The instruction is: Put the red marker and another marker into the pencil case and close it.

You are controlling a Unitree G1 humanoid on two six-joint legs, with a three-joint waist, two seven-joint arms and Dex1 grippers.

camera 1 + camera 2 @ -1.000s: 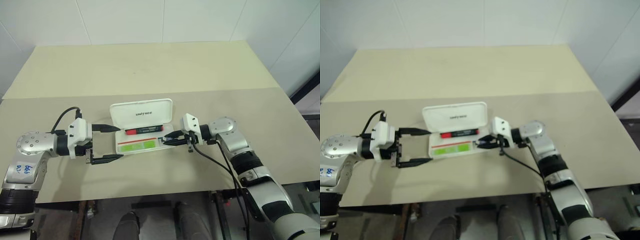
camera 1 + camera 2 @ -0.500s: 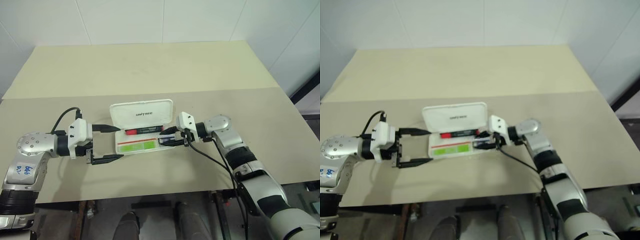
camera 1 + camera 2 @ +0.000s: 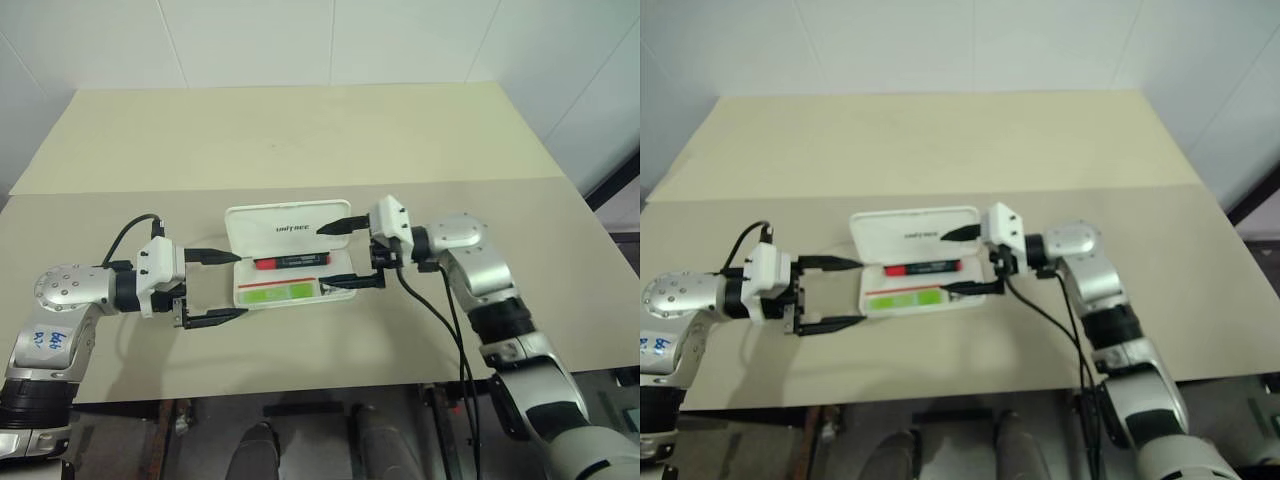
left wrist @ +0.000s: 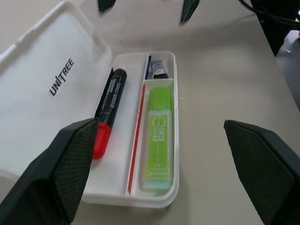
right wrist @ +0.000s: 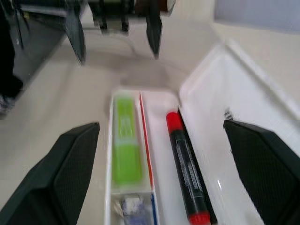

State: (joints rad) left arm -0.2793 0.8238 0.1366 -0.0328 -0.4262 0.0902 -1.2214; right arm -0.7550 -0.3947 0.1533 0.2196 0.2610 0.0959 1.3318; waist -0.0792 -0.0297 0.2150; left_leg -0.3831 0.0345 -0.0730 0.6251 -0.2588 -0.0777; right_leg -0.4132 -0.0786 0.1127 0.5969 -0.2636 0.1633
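Pencil case (image 3: 286, 262) lies open w/ red marker (image 3: 291, 262) & green highlighter (image 3: 273, 293) inside; we see left gripper (image 3: 220, 286) & right gripper (image 3: 343, 254) fingers apart, holding nothing.

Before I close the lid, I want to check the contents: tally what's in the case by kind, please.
Red marker: 1
Green highlighter: 1
Small grey metallic object, in the end compartment, too small to identify: 1
Total: 3 items in the open pencil case

A lab-like test room: bare beige table (image 3: 300, 140) set against plain white panelled walls (image 3: 330, 40)
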